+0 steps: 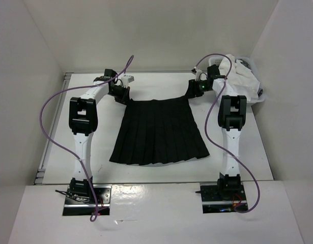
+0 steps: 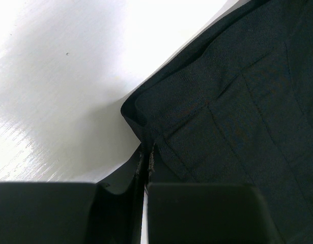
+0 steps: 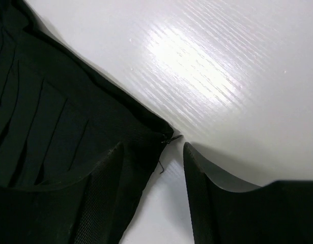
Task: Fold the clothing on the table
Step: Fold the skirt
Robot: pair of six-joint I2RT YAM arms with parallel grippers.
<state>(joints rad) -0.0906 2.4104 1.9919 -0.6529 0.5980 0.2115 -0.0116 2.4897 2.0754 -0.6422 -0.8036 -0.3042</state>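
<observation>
- Skirt: black and pleated. It lies flat at the middle of the desk, with the narrow waistband on the far side and the wide hem toward the arm bases. Spread out this way, both waistband corners are easy to reach, which suits a fold that brings the far edge toward the hem.
- Left gripper: set at the left waistband corner, fingers pressed together with a fold of the skirt's edge pinched between them. This looks like one of two lifting holds, one at each corner.
- Right gripper: set at the right waistband corner, fingers apart. One finger is over the dark fabric and the other is over bare desk, with the corner lying between them. The fabric is not yet clamped, so the second hold appears unfinished.
- White garment: heaped in the basket at the far right of the desk, apart from the skirt.
- Hard to make out: in the overhead view the wrists cover both sets of fingertips, so contact shows only in the wrist views.
- Left wrist view: the finger bodies hide how deep the fabric sits in the grip.
- Right wrist view: the finger on the skirt's side is dark against dark cloth, so it cannot be told whether it touches the fabric or hovers above it.
- The basket is largely covered by the white garment and the right arm.
</observation>
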